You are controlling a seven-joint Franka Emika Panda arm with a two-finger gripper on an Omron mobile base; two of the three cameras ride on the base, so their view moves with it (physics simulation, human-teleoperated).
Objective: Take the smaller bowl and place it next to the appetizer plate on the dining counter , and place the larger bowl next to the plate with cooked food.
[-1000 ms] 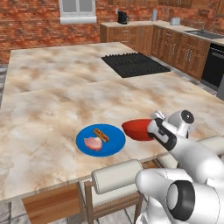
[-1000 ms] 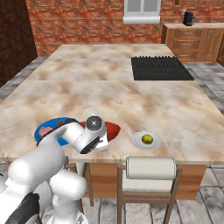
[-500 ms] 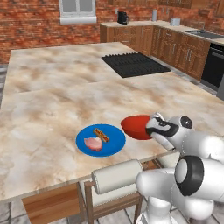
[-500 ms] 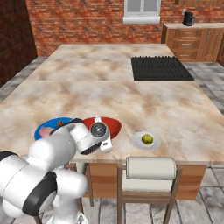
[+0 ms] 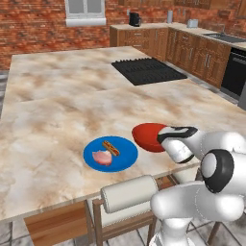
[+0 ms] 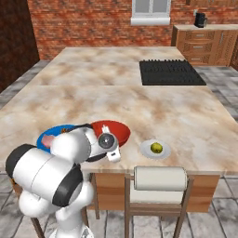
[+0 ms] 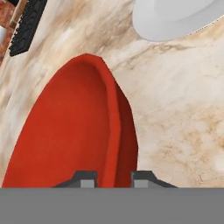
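The larger bowl (image 5: 150, 136), glossy red, rests on the dining counter (image 5: 72, 96) just right of the plate with cooked food (image 5: 110, 153), a blue plate bearing a sausage and pink meat. My gripper (image 7: 114, 177) sits at the bowl's near rim (image 7: 116, 131), one fingertip on each side of it, shut on it. From the right, the hand (image 6: 107, 141) covers the bowl's front edge (image 6: 114, 129). The appetizer plate (image 6: 155, 148), white with a yellow-green item, lies to the bowl's right near the counter's front edge. The smaller bowl is out of view.
A black stovetop (image 5: 148, 70) is set into the far side of the counter. A chair with a cream backrest (image 6: 160, 178) stands against the counter's front edge, and another (image 5: 129, 193) stands left of the arm. Wooden cabinets (image 5: 192, 53) line the back right.
The arm has folded lower and the hand has barely moved from the red bowl's near rim. The red bowl has stayed almost where it was beside the blue plate.
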